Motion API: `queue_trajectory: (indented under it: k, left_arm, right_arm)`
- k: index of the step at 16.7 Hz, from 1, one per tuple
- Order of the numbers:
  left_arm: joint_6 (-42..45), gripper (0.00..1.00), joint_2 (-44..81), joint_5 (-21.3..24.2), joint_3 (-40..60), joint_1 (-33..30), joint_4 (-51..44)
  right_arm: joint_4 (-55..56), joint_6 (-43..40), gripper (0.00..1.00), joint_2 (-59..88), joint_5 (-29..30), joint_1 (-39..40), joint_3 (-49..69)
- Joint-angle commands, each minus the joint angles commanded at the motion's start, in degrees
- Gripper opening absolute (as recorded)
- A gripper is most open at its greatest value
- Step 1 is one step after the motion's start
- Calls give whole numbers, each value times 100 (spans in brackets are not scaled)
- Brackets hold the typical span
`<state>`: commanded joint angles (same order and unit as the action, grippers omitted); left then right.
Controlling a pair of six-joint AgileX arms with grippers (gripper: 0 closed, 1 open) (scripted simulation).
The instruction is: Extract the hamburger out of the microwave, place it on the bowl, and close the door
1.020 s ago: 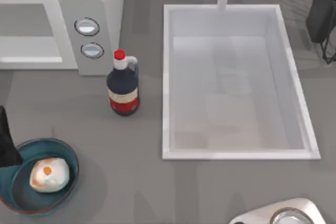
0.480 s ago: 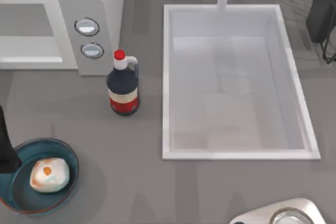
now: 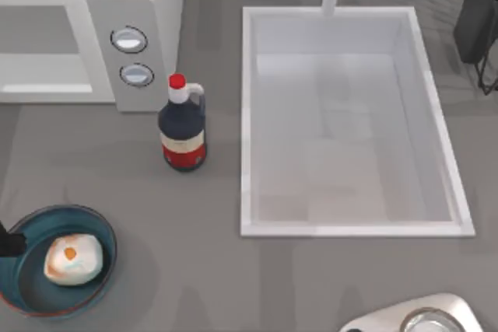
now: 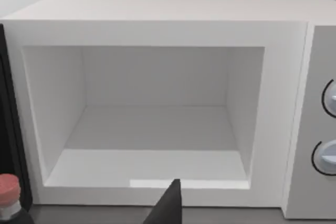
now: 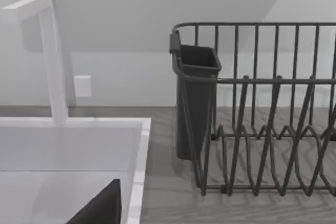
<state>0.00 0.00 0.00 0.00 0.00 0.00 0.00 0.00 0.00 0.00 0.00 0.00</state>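
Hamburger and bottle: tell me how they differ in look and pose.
The hamburger is a low, rounded cream lump with orange-brown patches; the bottle is dark, with a red cap and a red-and-white label. The hamburger lies inside the bowl at the table's left front; the bottle stands upright on the bare table beside the microwave. Neither is held.

No readable text anywhere, the bottle (image 3: 182, 133) label perhaps merely too blurred.

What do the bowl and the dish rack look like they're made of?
The bowl looks like glazed ceramic: glossy teal with a reddish-brown rim, though it could be plastic. The dish rack looks like dark coated metal wire: thin, evenly bent bars.
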Motion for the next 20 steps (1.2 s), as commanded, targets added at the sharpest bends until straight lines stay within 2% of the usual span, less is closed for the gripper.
queue_trajectory:
  k: [6,16,18,20]
  left_arm:
    - [0,2,0,0,0,0,0]
    - [-1,0,1,18,11,18,-10]
    - [-1,0,-4,235,104,235,-110]
    - [-1,0,-13,683,255,683,-269]
  right_arm:
    - [0,0,100,0,0,0,0]
    - [0,0,100,0,0,0,0]
    - [0,0,100,0,0,0,0]
    - [0,0,100,0,0,0,0]
